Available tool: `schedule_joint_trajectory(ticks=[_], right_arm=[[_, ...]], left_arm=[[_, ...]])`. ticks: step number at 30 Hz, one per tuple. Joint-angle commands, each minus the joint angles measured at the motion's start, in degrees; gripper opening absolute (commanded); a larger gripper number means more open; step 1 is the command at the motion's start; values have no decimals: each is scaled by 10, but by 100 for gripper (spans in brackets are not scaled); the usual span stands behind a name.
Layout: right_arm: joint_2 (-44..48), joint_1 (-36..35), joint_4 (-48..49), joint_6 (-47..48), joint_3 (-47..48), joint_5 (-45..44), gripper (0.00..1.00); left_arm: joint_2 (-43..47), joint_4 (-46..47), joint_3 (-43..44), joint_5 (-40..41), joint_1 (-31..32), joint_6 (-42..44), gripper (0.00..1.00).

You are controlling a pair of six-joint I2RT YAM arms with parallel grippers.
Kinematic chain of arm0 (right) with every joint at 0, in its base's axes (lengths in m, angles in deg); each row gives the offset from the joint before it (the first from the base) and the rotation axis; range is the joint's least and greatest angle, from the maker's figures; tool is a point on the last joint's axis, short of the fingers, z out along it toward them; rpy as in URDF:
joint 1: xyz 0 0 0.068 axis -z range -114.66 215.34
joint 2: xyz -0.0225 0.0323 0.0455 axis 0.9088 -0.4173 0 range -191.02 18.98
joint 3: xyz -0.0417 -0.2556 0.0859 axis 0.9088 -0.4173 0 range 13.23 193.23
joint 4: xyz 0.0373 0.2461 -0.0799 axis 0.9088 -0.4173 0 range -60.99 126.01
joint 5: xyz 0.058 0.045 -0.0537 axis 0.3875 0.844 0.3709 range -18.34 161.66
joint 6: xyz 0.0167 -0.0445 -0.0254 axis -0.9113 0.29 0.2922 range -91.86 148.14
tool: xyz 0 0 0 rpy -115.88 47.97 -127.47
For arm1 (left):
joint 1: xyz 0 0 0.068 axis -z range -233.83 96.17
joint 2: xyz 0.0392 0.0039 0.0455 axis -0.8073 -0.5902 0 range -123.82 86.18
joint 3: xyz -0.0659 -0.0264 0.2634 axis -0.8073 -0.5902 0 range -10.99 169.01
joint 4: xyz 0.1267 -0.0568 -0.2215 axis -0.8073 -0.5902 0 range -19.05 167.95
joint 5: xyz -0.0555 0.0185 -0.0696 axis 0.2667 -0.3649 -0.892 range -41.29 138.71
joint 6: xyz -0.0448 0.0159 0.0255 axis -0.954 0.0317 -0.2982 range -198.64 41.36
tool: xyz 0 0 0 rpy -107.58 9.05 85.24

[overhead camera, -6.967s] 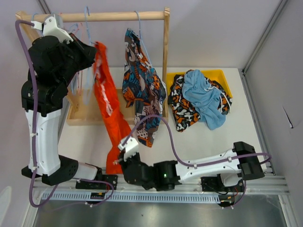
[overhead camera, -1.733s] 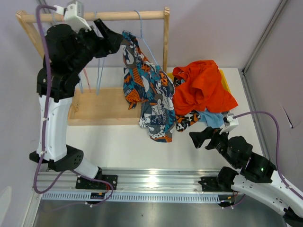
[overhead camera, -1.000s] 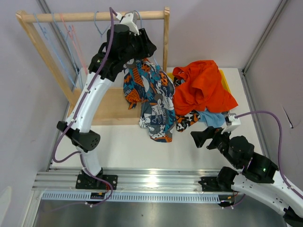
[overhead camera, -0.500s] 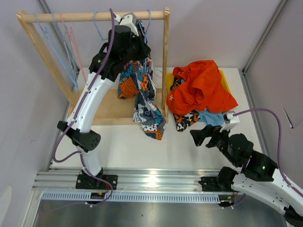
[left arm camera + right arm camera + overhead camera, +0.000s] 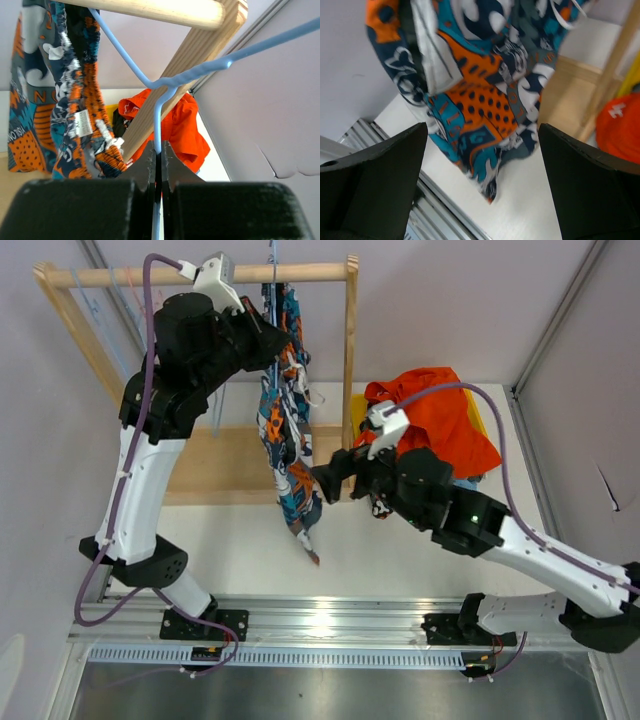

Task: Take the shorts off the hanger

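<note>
left fingers [image 5: 148, 161] were pinched shut on the blue hanger [image 5: 159, 112]; patterned shorts [image 5: 485, 75] hung just ahead of the wide-open, empty right fingers [image 5: 375, 170]. advised: grasp low fabric, pull downward steadily, hanger held firm.

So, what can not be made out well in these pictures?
Top view: what lies under the red-orange shorts is covered by them and the right arm.
Left wrist view: where the patterned shorts meet the blue hanger is cut off by the top edge.
Left wrist view: the print on their white label is too small.
</note>
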Motion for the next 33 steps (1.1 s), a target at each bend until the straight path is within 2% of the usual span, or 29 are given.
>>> schedule_joint_trajectory(ticks=[1,8,13,16,17,18,19,20,21,23,27,33], right_arm=[[-50,-35,52,34,60,-10,99],[-127,-76,96,19,89,-20,99],[-170,-81,126,8,81,-17,99],[-204,-80,177,20,61,-27,99],[-219,-79,189,26,50,-31,97],[-225,-75,208,37,43,-31,85],[-230,-73,231,41,35,-30,64],[-235,-71,239,45,21,-28,23],[-236,-71,240,45,16,-25,0],[-230,-79,241,44,1,-11,0],[-168,-135,239,20,-87,-73,0],[-93,-287,207,-84,-201,-200,0]], left_arm=[[26,42,9,-8,4,3,0],[37,36,-2,-13,4,11,0],[52,44,-17,-17,4,10,0],[58,48,-26,-15,4,9,0],[61,48,-26,-14,4,7,0],[62,48,-26,-14,4,6,0],[63,47,-28,-15,4,5,0],[68,47,-33,-14,4,2,0],[71,52,-37,-14,4,2,0],[78,55,-51,-9,4,6,0],[73,48,-40,18,4,29,0],[47,41,-7,51,-22,58,0]])
